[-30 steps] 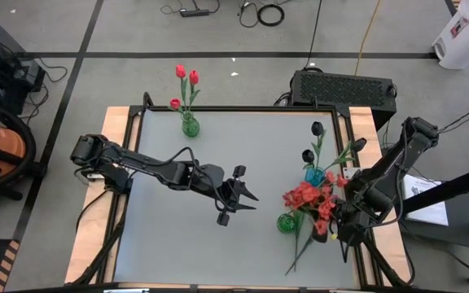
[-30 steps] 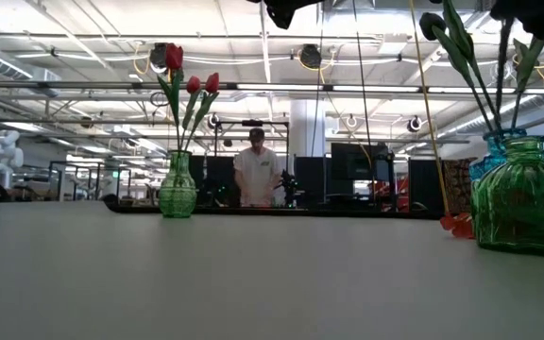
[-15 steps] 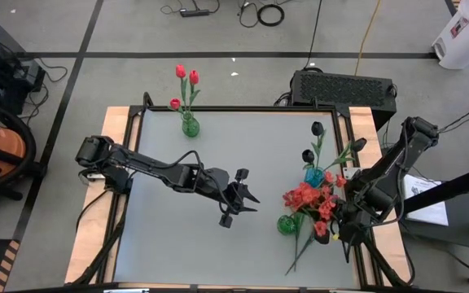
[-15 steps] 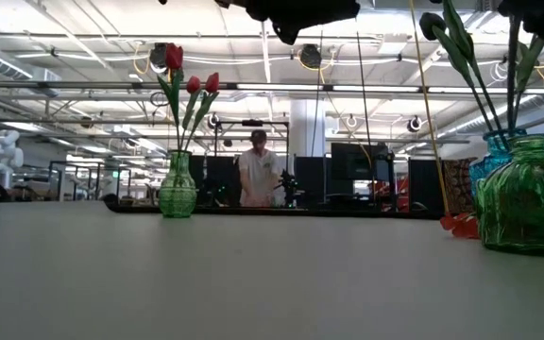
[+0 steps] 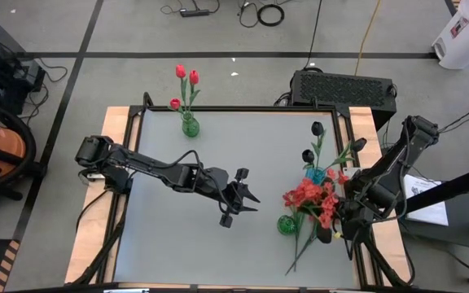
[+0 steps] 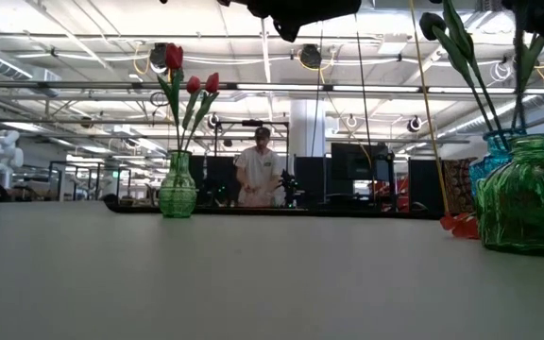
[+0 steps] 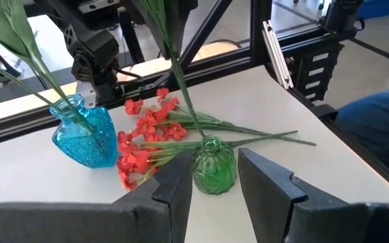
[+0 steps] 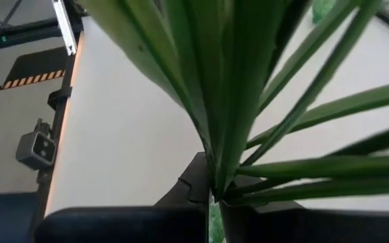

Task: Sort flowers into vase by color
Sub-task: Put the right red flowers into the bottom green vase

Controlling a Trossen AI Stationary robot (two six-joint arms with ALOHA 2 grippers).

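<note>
My right gripper [image 5: 335,230] is clamped shut on the stems of the red blossom bunch [image 5: 309,201], near the table's right edge. In the right wrist view the green stems [image 8: 242,101] fan straight out from between the fingers. The long axis of another, loose red bunch runs diagonally across the table: blossoms toward the far side, loose stem ends [image 5: 300,256] trailing toward the near edge. Its blossoms lie low, spread beside the green vase [image 5: 287,222].

My left gripper [image 5: 236,203] hangs above the middle of the table with its fingers [image 7: 174,185] parted and nothing between them. It faces the green vase, which shows in the gap between the fingers in the left wrist view.

Just beyond the blossoms stands the blue vase [image 5: 314,175], holding three black tulips [image 5: 317,129] on upright stems. It is close against the bunch and crowds the space around the green vase. Well apart, at the far left corner, another green vase [image 5: 190,126] holds three red tulips [image 5: 186,76], standing upright.

A person [image 6: 257,175] stands in the room beyond the table.
</note>
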